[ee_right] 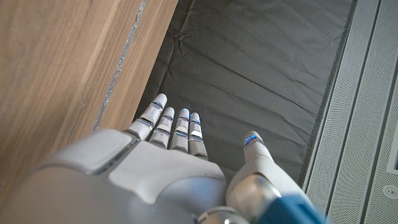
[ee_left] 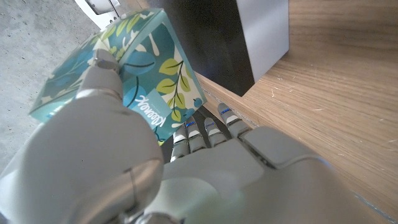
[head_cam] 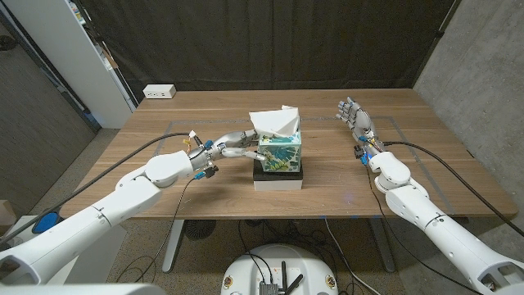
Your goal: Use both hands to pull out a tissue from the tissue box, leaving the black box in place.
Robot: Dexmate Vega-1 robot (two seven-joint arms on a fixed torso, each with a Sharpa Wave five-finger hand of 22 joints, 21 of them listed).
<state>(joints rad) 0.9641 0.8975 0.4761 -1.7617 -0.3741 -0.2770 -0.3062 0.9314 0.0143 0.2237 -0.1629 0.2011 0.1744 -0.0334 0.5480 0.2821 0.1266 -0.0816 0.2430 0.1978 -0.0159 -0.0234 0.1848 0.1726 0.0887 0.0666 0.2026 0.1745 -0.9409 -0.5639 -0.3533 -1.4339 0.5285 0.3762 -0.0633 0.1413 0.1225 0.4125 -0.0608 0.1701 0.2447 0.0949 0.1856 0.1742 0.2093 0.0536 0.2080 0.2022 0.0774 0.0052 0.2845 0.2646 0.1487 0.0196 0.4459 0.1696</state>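
The teal leaf-patterned tissue box (head_cam: 279, 152) stands at the table's middle on top of the black box (head_cam: 278, 173), which has a white base. A white tissue (head_cam: 275, 121) sticks up from its top. My left hand (head_cam: 233, 146) grips the tissue box from its left side. In the left wrist view the thumb (ee_left: 102, 65) presses on one face of the tissue box (ee_left: 146, 74) and the fingers (ee_left: 205, 134) reach along the other, beside the black box (ee_left: 214, 46). My right hand (head_cam: 354, 115) is open at the back right, fingers spread, well apart from the boxes, also seen as my right hand (ee_right: 168, 168).
A white power strip (head_cam: 159, 92) lies at the table's back left edge. A faint taped rectangle (head_cam: 393, 123) marks the tabletop around the boxes. A dark curtain (head_cam: 270, 41) hangs behind the table, and a white cabinet (head_cam: 65, 49) stands at the left.
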